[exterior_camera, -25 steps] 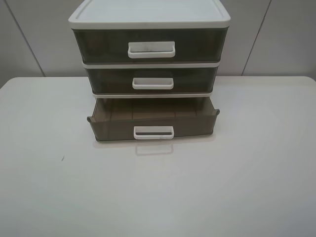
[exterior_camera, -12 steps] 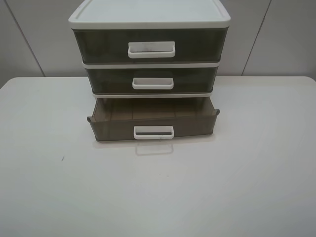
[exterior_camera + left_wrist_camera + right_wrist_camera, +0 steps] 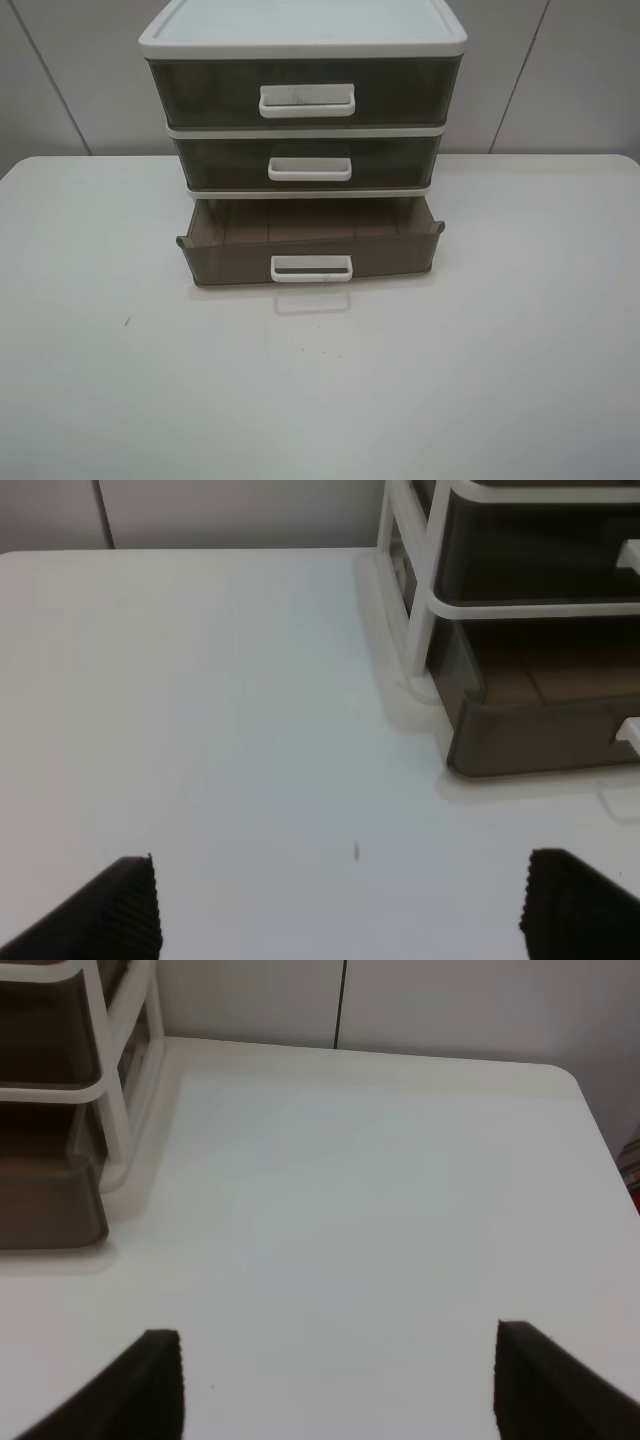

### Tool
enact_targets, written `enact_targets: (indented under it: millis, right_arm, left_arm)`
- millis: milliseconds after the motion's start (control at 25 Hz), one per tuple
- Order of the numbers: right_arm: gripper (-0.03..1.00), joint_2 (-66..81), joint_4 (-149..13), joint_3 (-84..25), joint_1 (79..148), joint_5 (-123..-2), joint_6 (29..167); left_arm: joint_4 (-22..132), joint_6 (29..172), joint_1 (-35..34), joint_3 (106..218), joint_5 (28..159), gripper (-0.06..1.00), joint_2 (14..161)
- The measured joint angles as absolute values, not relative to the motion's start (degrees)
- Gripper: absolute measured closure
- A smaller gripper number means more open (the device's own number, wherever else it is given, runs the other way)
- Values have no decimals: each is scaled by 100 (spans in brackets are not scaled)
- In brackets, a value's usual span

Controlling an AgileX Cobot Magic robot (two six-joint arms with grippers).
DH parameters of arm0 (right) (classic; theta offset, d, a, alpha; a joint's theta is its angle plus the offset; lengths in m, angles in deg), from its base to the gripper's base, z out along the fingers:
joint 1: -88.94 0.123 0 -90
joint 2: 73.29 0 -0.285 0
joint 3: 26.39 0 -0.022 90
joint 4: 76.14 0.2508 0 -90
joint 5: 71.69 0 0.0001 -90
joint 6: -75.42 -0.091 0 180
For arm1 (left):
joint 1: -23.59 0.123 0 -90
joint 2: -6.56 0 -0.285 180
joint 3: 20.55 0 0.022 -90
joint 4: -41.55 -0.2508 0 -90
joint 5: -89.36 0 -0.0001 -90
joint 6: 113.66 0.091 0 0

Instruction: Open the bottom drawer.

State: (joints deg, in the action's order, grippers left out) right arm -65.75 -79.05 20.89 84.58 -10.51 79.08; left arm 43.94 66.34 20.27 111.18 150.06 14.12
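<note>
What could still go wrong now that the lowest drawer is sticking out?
1. The bottom drawer is pulled out past the white frame; pulled much further, it might slide right out.
2. Both tools, left tool and right tool, hang open over the table away from the cabinet, so a careless sweep could bump the protruding drawer or its handle.

Both grippers' fingers [image 3: 120, 910] [image 3: 150, 1380] spread wide
</note>
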Motion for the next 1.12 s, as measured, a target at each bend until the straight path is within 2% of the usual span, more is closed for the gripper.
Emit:
enact_targets:
  millis: [1120]
  right_arm:
    - [33,-6575,-7905,2089,8458,-1053,7908]
  left_arm:
    - [4387,6634,2027,11118,15006,20,1412]
